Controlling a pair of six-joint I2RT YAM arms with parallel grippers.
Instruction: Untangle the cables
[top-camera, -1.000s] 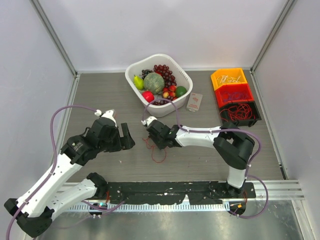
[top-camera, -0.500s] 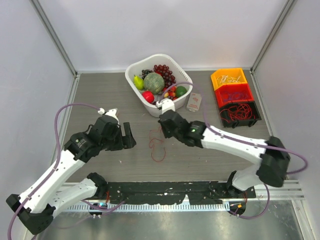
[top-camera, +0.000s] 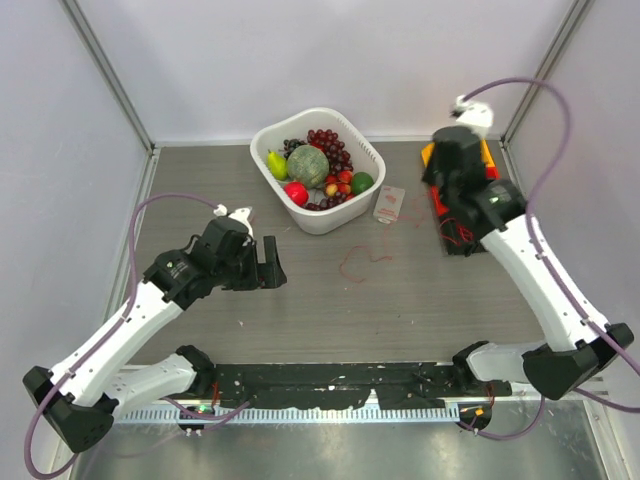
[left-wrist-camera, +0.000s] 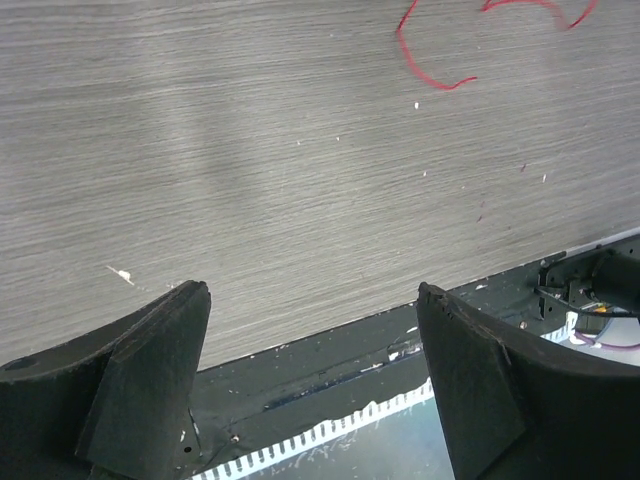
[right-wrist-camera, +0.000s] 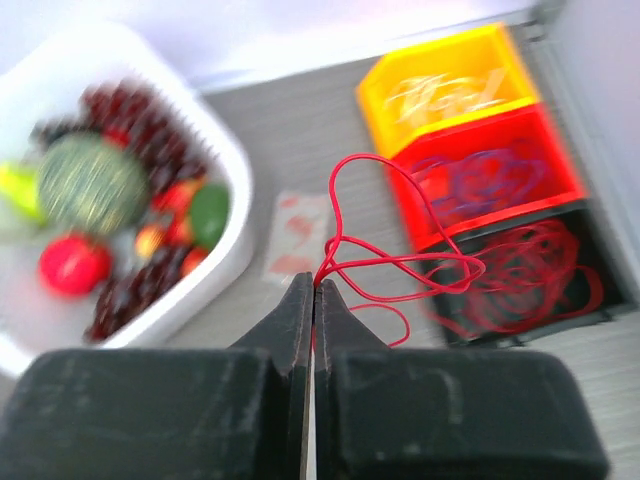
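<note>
My right gripper (right-wrist-camera: 315, 284) is shut on a thin red cable (right-wrist-camera: 400, 265), which hangs in loops from its tips. In the top view this gripper (top-camera: 449, 188) is held high over the bins at the right. The red cable (top-camera: 362, 258) trails down from it to the table. Its end shows at the top of the left wrist view (left-wrist-camera: 425, 65). My left gripper (top-camera: 271, 263) is open and empty, well above the table left of the cable; its fingers (left-wrist-camera: 150, 350) are spread wide.
Three bins stand at the right: yellow (right-wrist-camera: 445, 95) with white wires, red (right-wrist-camera: 490, 175) with purple wires, black (right-wrist-camera: 535, 270) with red wires. A white fruit basket (top-camera: 268, 140) stands at the back. A small packet (top-camera: 388, 203) lies beside it.
My right arm has swung up and right from the table centre to over the bins, dragging the red cable right. My left gripper has shifted slightly right.
</note>
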